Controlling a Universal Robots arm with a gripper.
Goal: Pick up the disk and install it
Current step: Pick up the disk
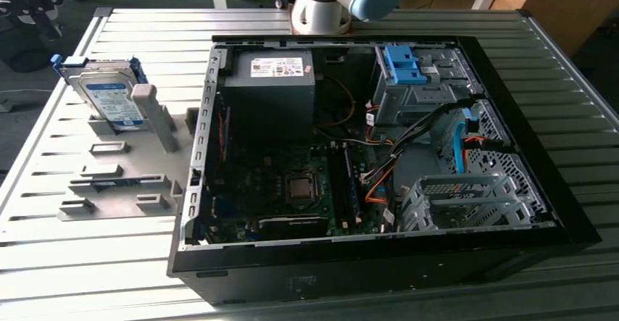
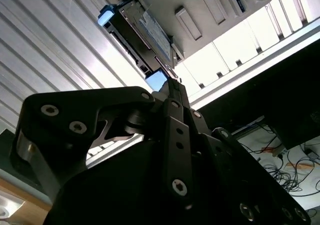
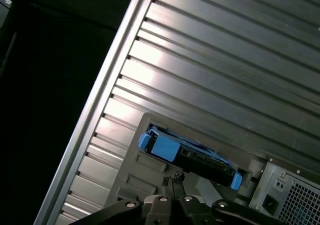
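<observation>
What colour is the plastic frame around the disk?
Bright blue. The frame on the disk shows best in the first wrist view.

White-and-blue label (image 1: 114, 105) on the disk (image 1: 103, 89), its print was too small to read, white sticker (image 1: 277, 66) on grey box (image 1: 271, 95), likewise illegible, no text could be read.

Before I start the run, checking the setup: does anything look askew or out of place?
Nothing looks damaged or spilled. The disk leans tilted on its edge in the grey rack, at the exterior view's left of the open computer case.
</observation>
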